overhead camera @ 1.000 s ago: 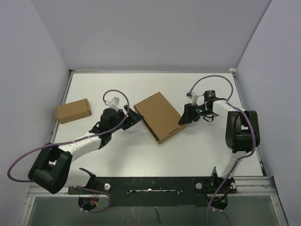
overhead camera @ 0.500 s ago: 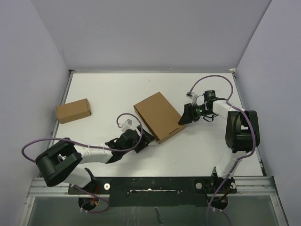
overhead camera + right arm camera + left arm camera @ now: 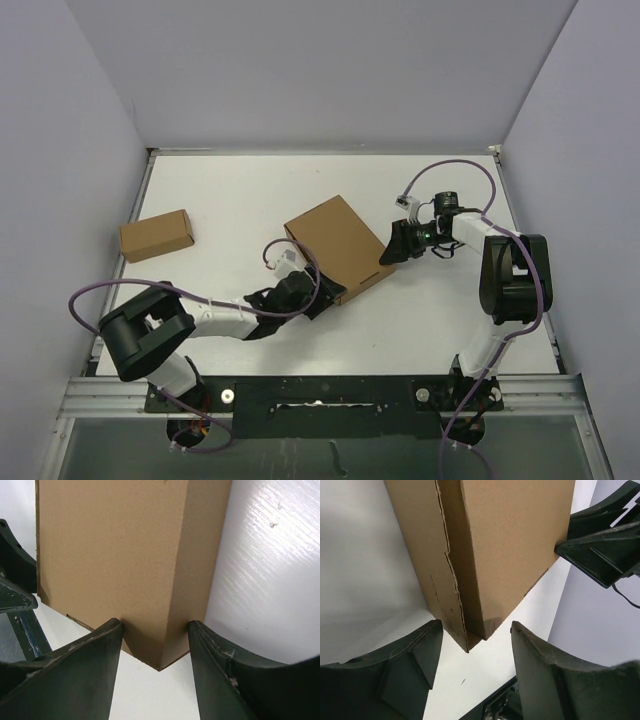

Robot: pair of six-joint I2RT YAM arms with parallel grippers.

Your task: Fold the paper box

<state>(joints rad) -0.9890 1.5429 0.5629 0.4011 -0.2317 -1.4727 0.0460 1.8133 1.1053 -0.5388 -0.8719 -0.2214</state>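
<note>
The paper box (image 3: pixel 335 245) is seen at the middle of the white worktop (image 3: pixel 250 190), lying flat and turned at an angle, with its lid face down-folded and shut, so that nothing inside it can be made out. A much smaller brown cardboard box (image 3: pixel 156 236), also shut, is set well apart at the far left. The left arm is stretched low across the near side, and the left pincer (image 3: pixel 320 299) is held open, one finger on each side of the box's near corner, with a gap shown on both sides in the left wrist view. The right arm is bent back on itself at the right, and the right pincer (image 3: pixel 386 256) is held part open at the box's right corner, one finger on each side of the cardboard. The box is made of plain matt brown cardboard with sharp folded edges; along its near side wall a ragged, stepped seam is shown. The worktop is smooth and faintly glossy.
</note>
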